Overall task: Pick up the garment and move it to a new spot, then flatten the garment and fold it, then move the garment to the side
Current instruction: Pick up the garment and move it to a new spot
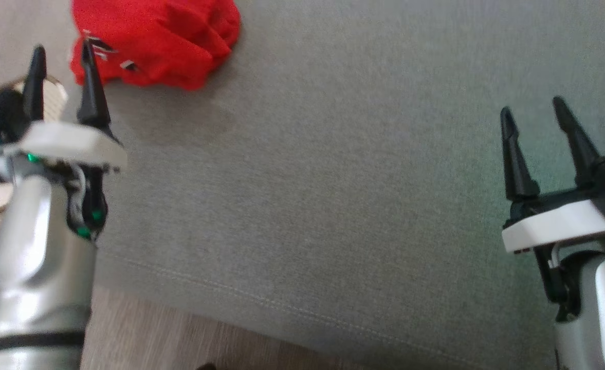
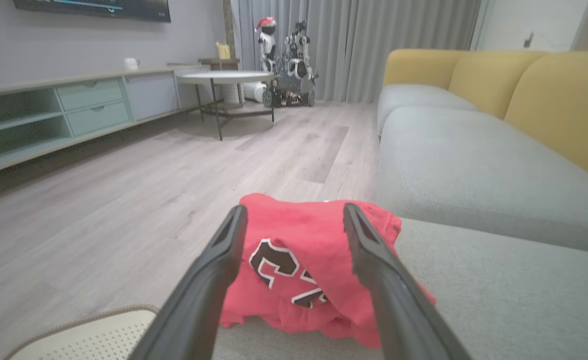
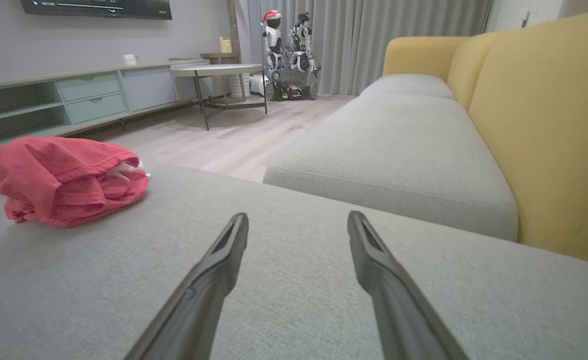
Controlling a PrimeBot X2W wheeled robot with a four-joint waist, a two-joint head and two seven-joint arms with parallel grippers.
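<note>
The garment (image 1: pixel 153 41) lies bunched just ahead of the left hand (image 1: pixel 61 54) — fingers spread wide, holding nothing — at the sofa cushion (image 1: pixel 333 180) edge. A shallow pinch may catch one fold, or shove the heap off. The right hand (image 1: pixel 532 107), equally spread and empty, sits well apart.

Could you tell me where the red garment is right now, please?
The garment lies bunched at the head view's upper left, on the grey cushion, just beyond the left gripper.

A crumpled red garment (image 1: pixel 156 38) lies on the grey cushion (image 1: pixel 343 195).
</note>
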